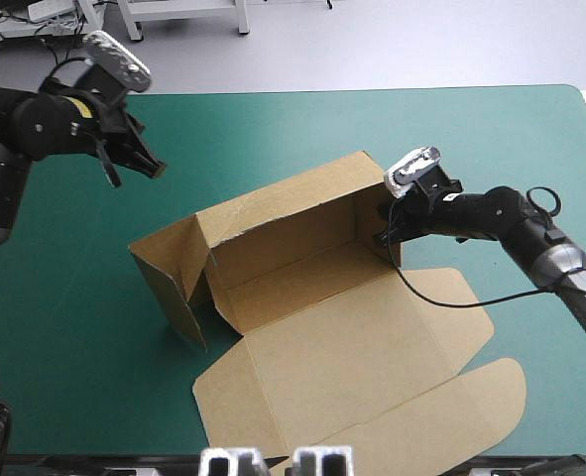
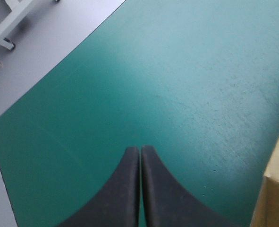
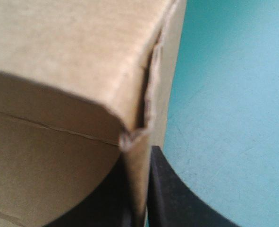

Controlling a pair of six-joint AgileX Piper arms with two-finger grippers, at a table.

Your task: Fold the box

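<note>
High view: the box sits on the teal-green cover tipped up on its near side, with its opening facing that way and its rear wall on top. Its lid lies flat on the cover at the box's near side, flaps spread out.

The right gripper is at the box's right end wall, close to the corner where that wall joins the rear wall. In the right wrist view its fingers are all but closed on that wall (one finger inside the box, the other outside). The board is pinched between them, and it is creased just ahead of the fingertips.

The left gripper hangs above the cover, well apart from the box's left end wall. In the left wrist view its two fingers meet in one pointed arch and hold nothing. One brown corner of the box shows off to the side of the gripper, apart from it.
</note>
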